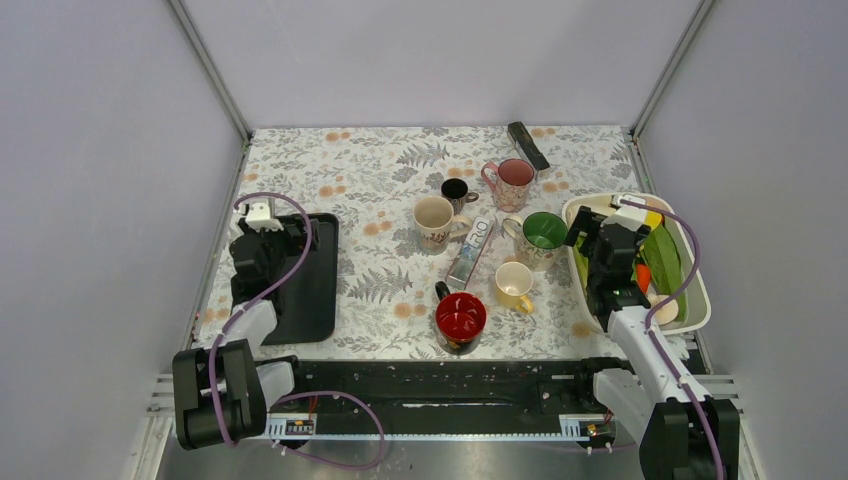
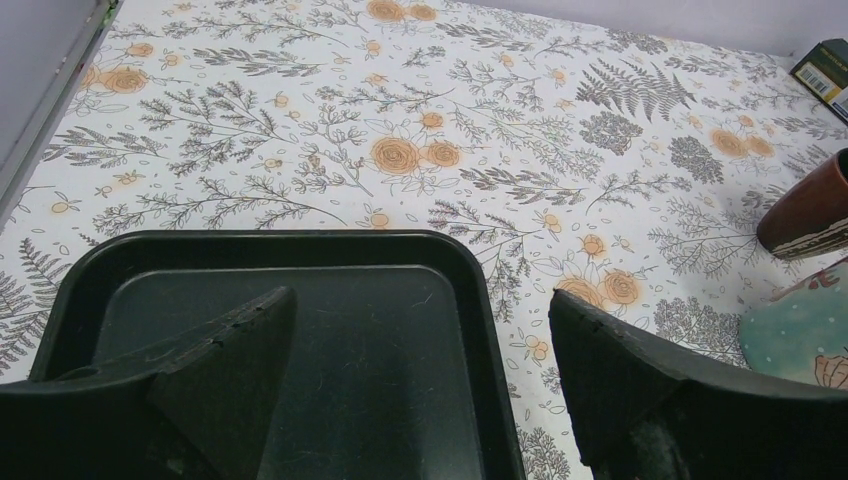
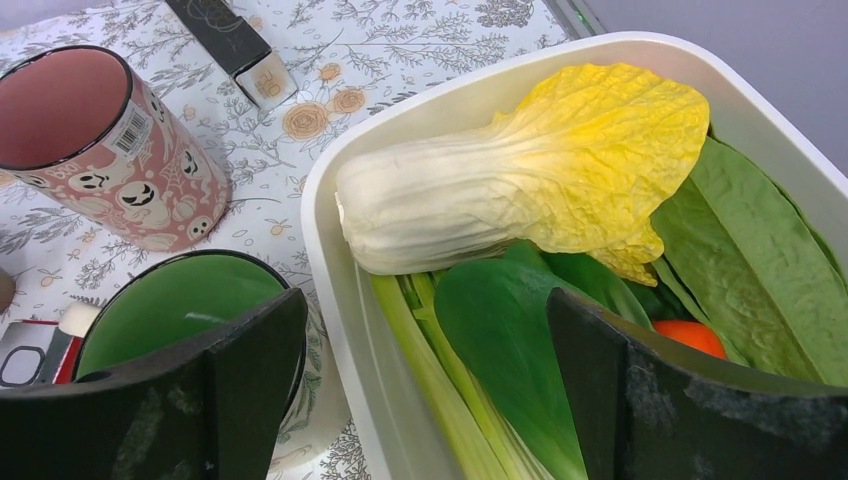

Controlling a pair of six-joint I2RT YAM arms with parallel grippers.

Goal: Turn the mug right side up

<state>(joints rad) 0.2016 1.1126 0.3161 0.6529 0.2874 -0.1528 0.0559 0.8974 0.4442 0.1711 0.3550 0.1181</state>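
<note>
Over tray [image 2: 300,240], wide-spread left gripper [image 2: 420,298]

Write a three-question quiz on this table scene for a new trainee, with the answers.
1. True or false: the left hand is shut.
2. What lies in the white plastic tub? A: leafy vegetables. B: spoons. C: folded towels.
3. How many ceramic mugs are on the flower-patterned table?

Key: 1 false, it is open. 2 A. 3 six.
</note>
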